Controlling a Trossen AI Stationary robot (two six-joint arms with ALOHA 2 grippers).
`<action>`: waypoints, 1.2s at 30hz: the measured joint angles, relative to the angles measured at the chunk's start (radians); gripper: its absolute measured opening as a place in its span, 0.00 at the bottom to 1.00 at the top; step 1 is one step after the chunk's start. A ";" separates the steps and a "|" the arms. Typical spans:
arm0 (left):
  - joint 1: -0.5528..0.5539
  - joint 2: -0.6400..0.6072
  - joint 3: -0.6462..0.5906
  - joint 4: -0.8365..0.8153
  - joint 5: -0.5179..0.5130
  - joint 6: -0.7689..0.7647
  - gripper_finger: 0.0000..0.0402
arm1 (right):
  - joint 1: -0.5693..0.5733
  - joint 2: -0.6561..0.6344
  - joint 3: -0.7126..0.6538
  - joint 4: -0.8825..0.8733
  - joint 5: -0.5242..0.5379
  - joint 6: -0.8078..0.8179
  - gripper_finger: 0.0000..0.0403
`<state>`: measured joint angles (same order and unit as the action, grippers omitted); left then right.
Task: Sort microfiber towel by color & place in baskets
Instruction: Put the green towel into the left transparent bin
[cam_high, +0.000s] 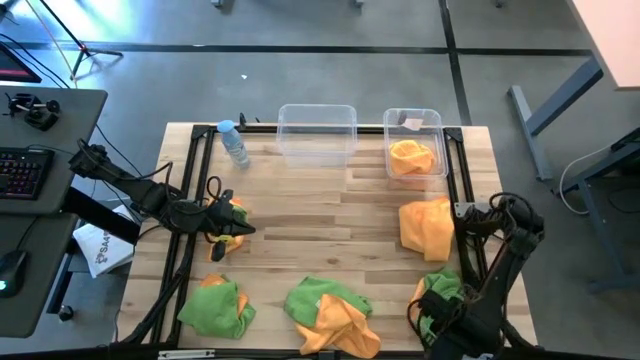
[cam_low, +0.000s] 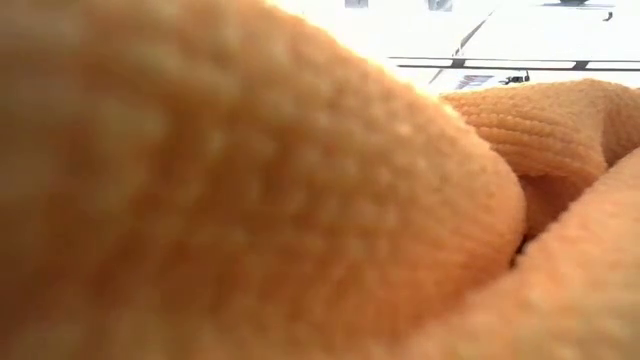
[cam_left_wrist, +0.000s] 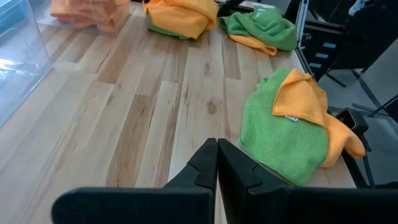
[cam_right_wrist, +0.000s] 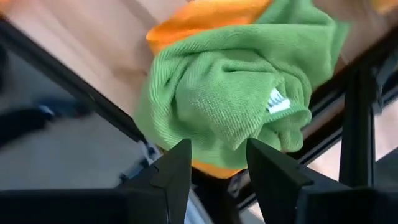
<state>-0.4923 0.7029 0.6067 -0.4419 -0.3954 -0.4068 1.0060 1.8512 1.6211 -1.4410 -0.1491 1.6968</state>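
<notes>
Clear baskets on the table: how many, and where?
2. The wider basket sits empty at the far edge's middle; the narrower basket, right of it, holds an orange towel. None seems hidden.

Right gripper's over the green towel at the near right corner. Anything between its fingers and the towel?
Nothing visible. In the right wrist view the right gripper hangs open directly over the green towel, with no other object in between. An orange towel lies under and behind the green one, not in front of it.

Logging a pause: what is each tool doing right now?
Left tool: shut, holding nothing, above the wooden table.
Right tool: open, empty, over a crumpled green microfiber towel.
</notes>
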 joint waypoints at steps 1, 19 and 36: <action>0.000 0.000 0.000 0.000 0.000 0.000 0.00 | -0.003 0.016 0.000 -0.001 -0.028 -0.049 0.37; 0.000 0.000 0.000 0.000 0.000 -0.002 0.00 | -0.017 0.183 0.000 -0.010 -0.095 -0.221 0.15; 0.000 0.001 0.001 0.050 0.000 -0.001 0.00 | 0.030 -0.029 0.086 -0.131 0.391 0.193 0.00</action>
<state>-0.4923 0.7036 0.6075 -0.3924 -0.3950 -0.4080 1.0363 1.8221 1.7073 -1.5715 0.2419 1.8899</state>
